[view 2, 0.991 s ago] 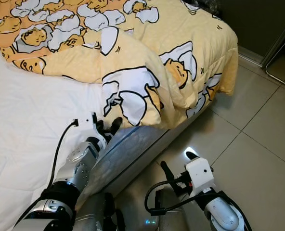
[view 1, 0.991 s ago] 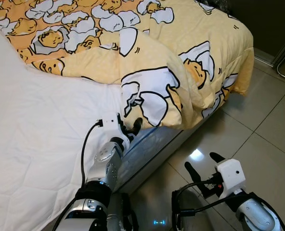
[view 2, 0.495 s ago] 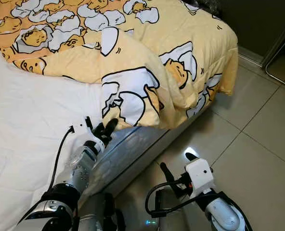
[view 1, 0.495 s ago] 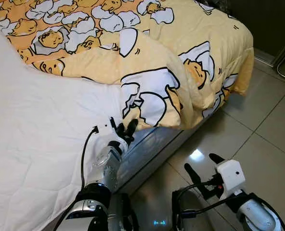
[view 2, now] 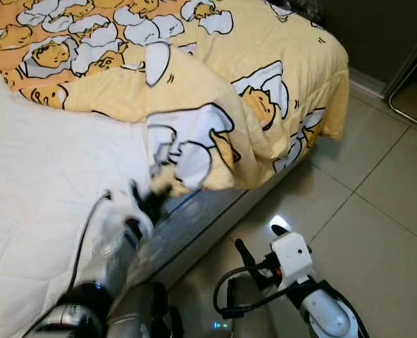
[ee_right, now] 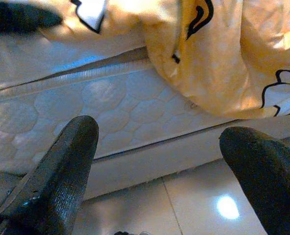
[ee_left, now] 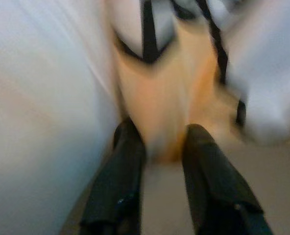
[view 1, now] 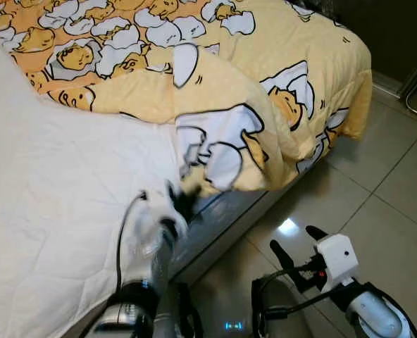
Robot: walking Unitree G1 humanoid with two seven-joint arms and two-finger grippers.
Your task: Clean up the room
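1. Blanket (view 1: pixel 215 77): yellow, printed with cartoon egg figures, spread over the upper half of the head frame on the bed. One folded corner hangs down at frame centre, over the mattress edge.
2. Left gripper (view 1: pixel 182 199): at the mattress edge, centre-left of the head frame, right at the hanging corner of the blanket. Arm and gripper are motion-blurred.
3. Left wrist view: the two black fingers (ee_left: pixel 123 181) stand a little apart, with a fold of yellow fabric between their tips. Picture is blurred; contact with the cloth cannot be confirmed, nor whether it is gripped.
4. Sheet (view 1: pixel 53 197): white, quilted, bare over the left half of the frame, from the blanket's edge down to the lower left.
5. Mattress (ee_right: pixel 110 107): its quilted white side shows beneath the blanket corner, with the bed base under it.
6. Right gripper (view 1: pixel 294 246): lower right of the head frame, over the floor, well apart from the bed. Fingers spread wide, nothing between them. Its wrist view looks at the mattress side and the overhanging blanket.
7. Floor (view 1: pixel 391 176): pale glossy tiles, right side of the frame, with a bright light reflection just above the right gripper.
8. Dark wall or furniture at upper right, too dim to identify.
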